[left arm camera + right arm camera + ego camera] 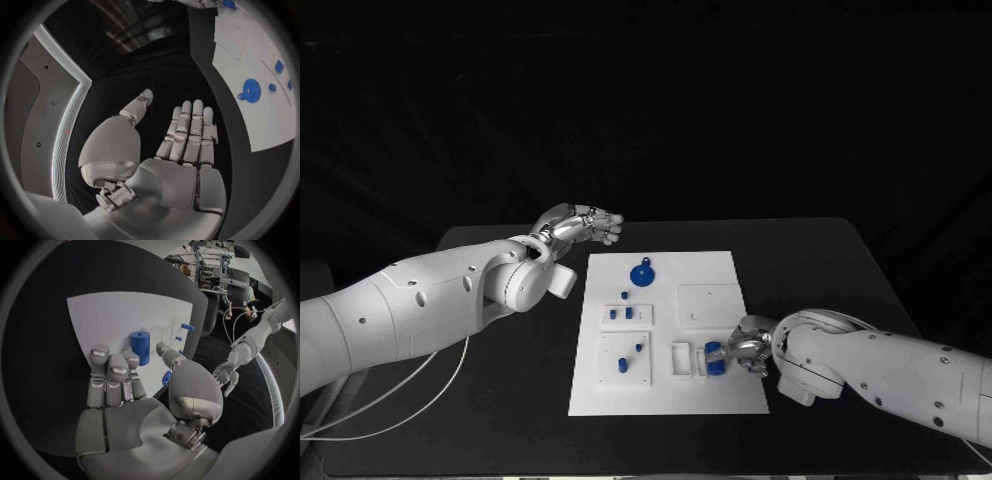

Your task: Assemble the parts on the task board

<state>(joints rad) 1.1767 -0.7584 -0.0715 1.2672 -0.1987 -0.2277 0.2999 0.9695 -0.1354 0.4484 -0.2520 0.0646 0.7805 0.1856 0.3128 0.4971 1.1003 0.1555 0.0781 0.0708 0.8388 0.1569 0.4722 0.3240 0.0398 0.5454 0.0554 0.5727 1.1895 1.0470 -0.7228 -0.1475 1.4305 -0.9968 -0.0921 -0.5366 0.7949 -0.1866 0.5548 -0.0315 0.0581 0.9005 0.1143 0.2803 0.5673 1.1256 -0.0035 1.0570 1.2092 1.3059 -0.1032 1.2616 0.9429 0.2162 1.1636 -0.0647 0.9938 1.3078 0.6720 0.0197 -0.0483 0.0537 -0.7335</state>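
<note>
Blue plastic marks the part in hand: a short blue cylinder (pixel 140 346) is seen lying on its side on the task board (pixel 718 395), near the board's corner closest to the right arm. The right hand (pixel 740 350) is poised just over it; the fingers (pixel 112 375) are curled beside the cylinder and the thumb is brought toward it, but whether the cylinder is actually pinched cannot be told. That posture is judged to suit steadying or seating the piece in its white holder. Further along the board, toward its far end, a round blue disc (pixel 642 273) is laid flat, and small blue pegs (pixel 626 314) are set in recessed blocks between disc and cylinder. Off the board's far left corner, the left hand (pixel 584 224) is held above the black table (pixel 834 260), fingers together and slightly bent, nothing grasped, presumably kept clear of the work.
</note>
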